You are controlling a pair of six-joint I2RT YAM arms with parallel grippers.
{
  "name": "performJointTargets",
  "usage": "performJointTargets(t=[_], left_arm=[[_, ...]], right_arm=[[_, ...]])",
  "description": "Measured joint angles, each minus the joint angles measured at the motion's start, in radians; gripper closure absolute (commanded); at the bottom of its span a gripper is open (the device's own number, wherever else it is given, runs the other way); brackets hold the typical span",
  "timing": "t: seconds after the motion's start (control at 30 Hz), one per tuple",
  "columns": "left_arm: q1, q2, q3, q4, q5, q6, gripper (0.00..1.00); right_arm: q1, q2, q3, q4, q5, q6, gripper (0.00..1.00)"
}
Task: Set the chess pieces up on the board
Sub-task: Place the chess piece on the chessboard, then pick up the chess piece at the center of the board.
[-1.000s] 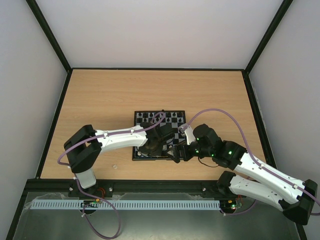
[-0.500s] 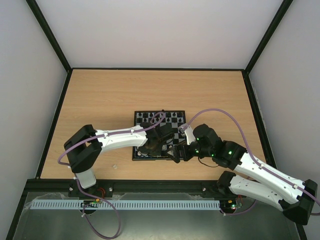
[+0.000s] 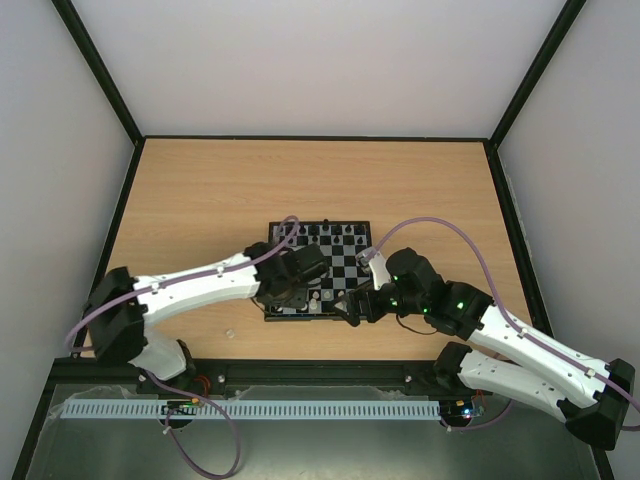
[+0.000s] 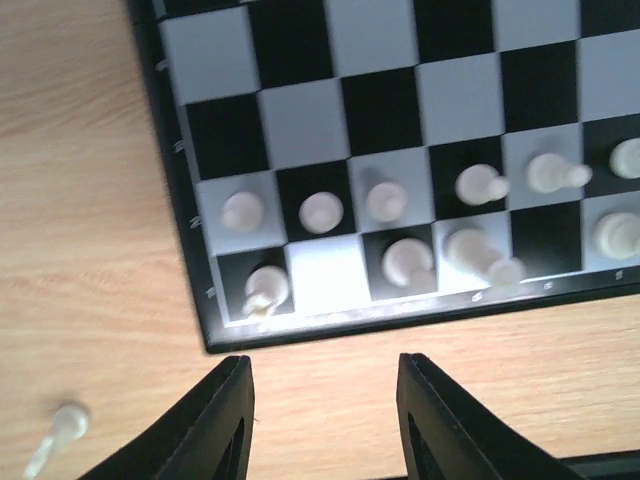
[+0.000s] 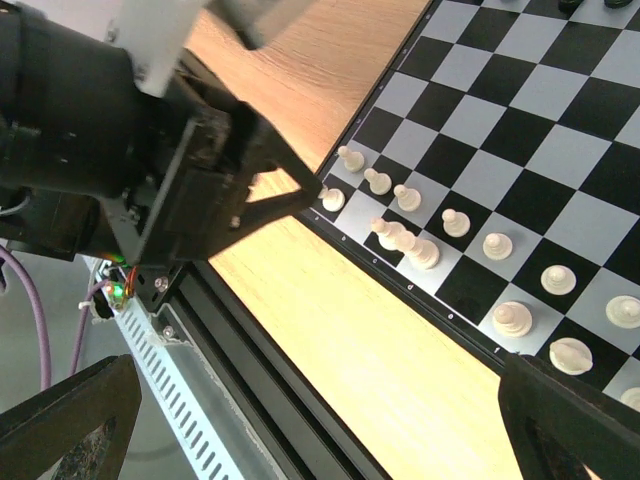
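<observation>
One stray cream chess piece (image 4: 62, 428) lies on the worktop (image 4: 80, 200) off the board's (image 4: 300, 120) near-left corner. It looks light, smooth and tippy; pinch its waist. Left jaws and right jaws parted, empty.

Your left gripper (image 4: 322, 372) over the table (image 4: 90, 150), board (image 4: 172, 150) just ahead of it, stray piece (image 4: 60, 432) to its left

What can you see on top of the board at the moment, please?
Cream-white pieces stand along the board's two near rows, the square beside the corner piece bare; black pieces line the far edge. From above, the left arm covers some left-side squares.
</observation>
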Motion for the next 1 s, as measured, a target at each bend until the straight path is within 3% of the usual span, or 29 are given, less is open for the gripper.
performJointTargets(t=[0.5, 1.0], left_arm=[[0.000, -0.312, -0.276, -0.129, -0.034, -0.234, 0.40], [0.065, -0.438, -0.472, -0.137, -0.032, -0.298, 0.40]], right_arm=[[0.000, 0.003, 0.000, 0.000, -0.042, -0.004, 0.01], [0.000, 0.003, 0.000, 0.001, -0.055, -0.004, 0.01]])
